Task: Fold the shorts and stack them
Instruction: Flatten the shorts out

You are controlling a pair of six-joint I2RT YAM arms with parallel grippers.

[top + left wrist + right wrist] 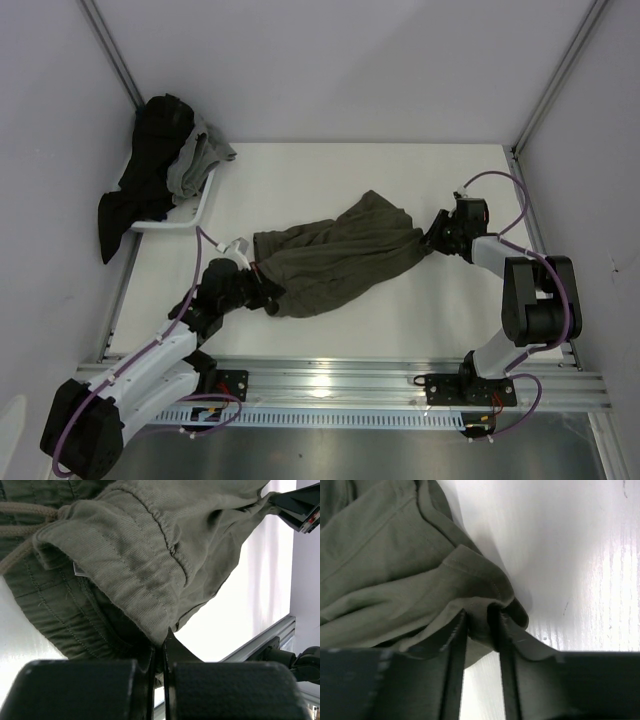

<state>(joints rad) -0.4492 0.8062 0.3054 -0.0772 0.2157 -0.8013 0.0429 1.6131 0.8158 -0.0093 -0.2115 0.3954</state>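
Observation:
The olive-green shorts (335, 255) lie stretched across the middle of the white table between my two grippers. My left gripper (268, 292) is shut on the waistband end; in the left wrist view the ribbed waistband (135, 560) with its beige drawstring (25, 522) runs into the closed jaws of that gripper (159, 650). My right gripper (428, 240) is closing on a leg hem at the right end; in the right wrist view the hem fold (480, 610) is between the fingers of that gripper (479, 625).
A white tray (195, 210) at the back left holds a heap of dark and grey clothes (160, 165), with one dark piece hanging over its left side. Grey walls close in the sides and back. An aluminium rail (340, 385) runs along the near edge.

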